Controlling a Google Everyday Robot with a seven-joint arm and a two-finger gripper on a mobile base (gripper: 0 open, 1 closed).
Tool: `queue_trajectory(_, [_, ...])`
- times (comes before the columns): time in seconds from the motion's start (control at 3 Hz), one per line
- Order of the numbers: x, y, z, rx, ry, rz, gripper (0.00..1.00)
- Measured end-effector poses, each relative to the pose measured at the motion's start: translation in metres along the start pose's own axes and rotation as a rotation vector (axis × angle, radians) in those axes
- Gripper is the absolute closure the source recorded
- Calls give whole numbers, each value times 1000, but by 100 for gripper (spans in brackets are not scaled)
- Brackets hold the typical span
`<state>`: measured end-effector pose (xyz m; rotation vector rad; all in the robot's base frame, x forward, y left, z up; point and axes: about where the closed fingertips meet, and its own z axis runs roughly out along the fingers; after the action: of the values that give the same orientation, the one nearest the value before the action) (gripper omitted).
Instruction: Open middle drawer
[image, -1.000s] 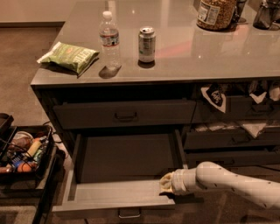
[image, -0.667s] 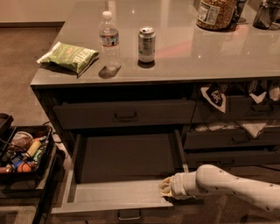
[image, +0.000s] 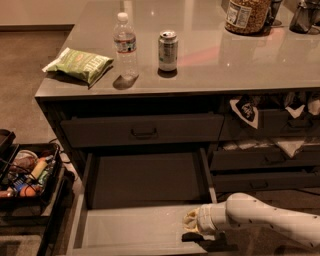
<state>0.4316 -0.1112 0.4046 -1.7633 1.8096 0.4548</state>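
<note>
Grey-brown carpet and a low, glossy grey counter (image: 210, 60) fill the view, and under the counter's left half sits the task's thing: the middle drawer (image: 135, 230), a wide dark grey metal drawer with a pale grey inner floor. It stands far out towards the camera, its floor bare and its front running off the bottom edge, so the pull handle is out of sight. The robot's white, tube-shaped arm (image: 270, 220) reaches in from the lower right, and its gripper (image: 192, 227) sits at the drawer's right front corner, low over the floor beside the right wall. It is closed; whether it has hold of anything, I cannot tell. By the look of it the opening is done or nearly so; the next move would be to let go if it is holding, then lift clear up and back without knocking the side rail or nudging the drawer inward. Directly above, the closed dark grey top drawer (image: 142, 130) shows its small centre handle. To the right, a stack of narrower dark drawers (image: 265, 160) hangs partly open with pale snack packets (image: 245, 110) spilling over. On the counter stand a clear plastic water bottle (image: 125, 45), a silver drink can (image: 167, 50), a green crisp bag (image: 80, 64) and a big jar of nuts (image: 245, 15). A black crate of oddments (image: 30, 175) sits on the floor, left.
</note>
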Motion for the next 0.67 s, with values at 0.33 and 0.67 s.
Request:
queue_trajectory(0.33, [-11,-40,-4,23,-10,-43,100])
queue_trajectory(0.67, [-38,-105,-21,59,-42,-104,100])
